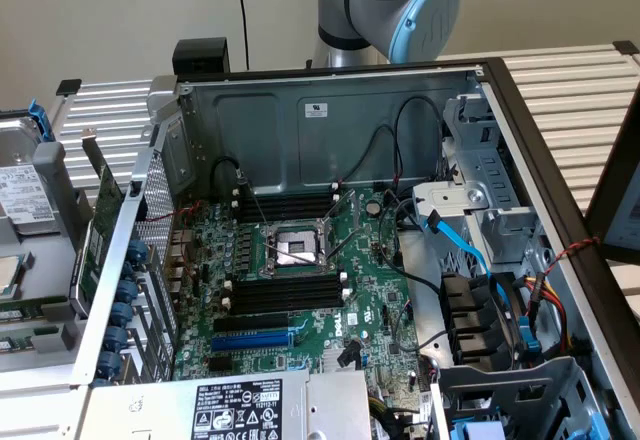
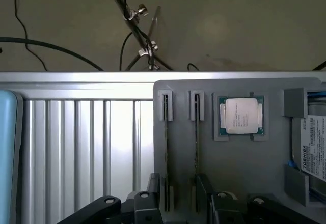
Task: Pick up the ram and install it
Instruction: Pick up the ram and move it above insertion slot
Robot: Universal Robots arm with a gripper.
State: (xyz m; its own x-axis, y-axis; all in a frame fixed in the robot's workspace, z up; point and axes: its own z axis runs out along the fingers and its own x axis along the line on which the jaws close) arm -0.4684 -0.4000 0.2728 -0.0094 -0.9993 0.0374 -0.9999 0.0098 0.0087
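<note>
Your gripper (image 2: 178,186) hangs open, nearest two ram sticks (image 2: 166,147) standing on edge in the gray tray (image 2: 244,163).

I see one ram (image 2: 166,147) and a second ram (image 2: 196,142), thin and edge-on, standing upright and parallel in slots near the grey tray's (image 2: 244,163) edge.

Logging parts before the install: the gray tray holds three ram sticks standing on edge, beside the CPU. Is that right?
Not three. The wrist view shows two ram sticks standing on edge in the gray tray, beside the CPU.
</note>
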